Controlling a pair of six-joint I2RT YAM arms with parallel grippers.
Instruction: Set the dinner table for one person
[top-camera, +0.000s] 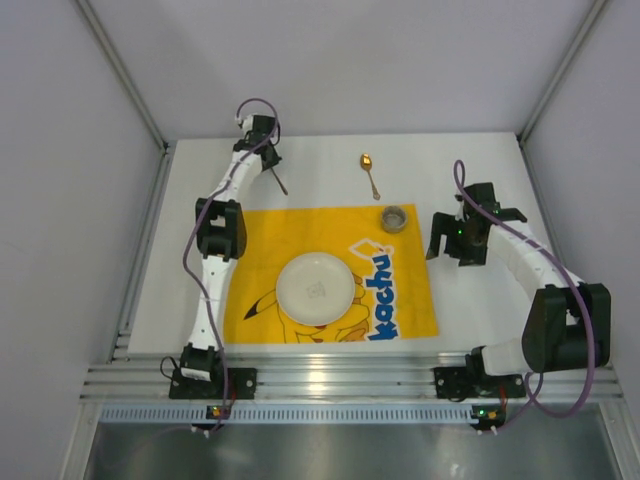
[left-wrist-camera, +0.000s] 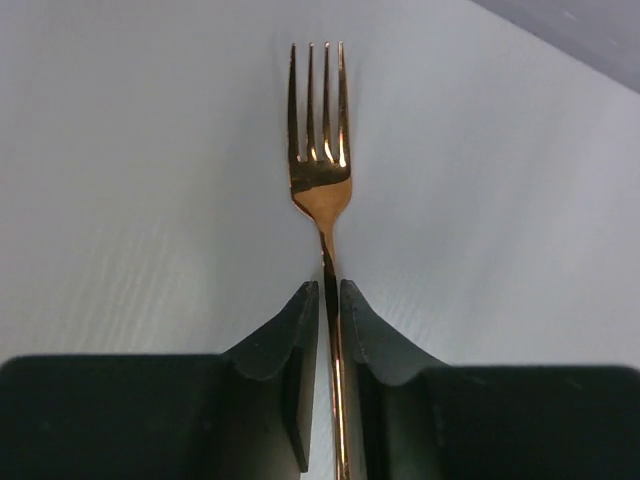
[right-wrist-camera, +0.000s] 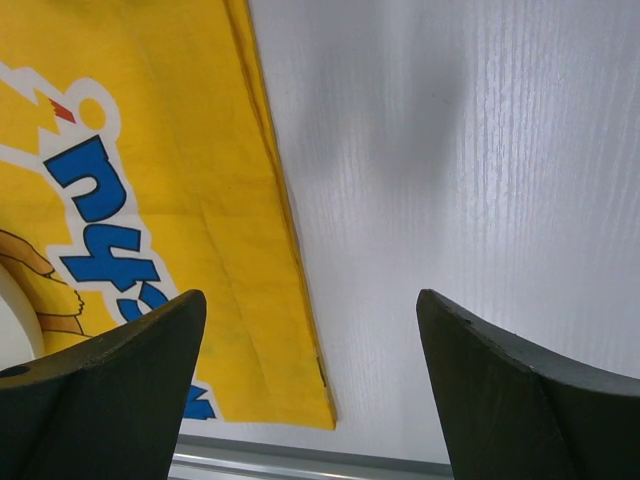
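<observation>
Left pincer (left-wrist-camera: 330, 292) clenched on the handle of a copper fork (left-wrist-camera: 322, 175), tines pointing away. It sits far-left over the white desk (top-camera: 320, 160). Right pincer (right-wrist-camera: 310, 305) released, jaws wide, above the right edge of the yellow placemat (top-camera: 260, 235). The desk underlies everything. Plate (top-camera: 315, 288) on the placemat; spoon (top-camera: 370, 175) on bare desk beyond it.

Bright, even, diffuse light from above; faint soft shadows on the white worktop (right-wrist-camera: 420, 110); sharp glints on the copper fork (left-wrist-camera: 320, 190) tines; overhead view slightly soft.
</observation>
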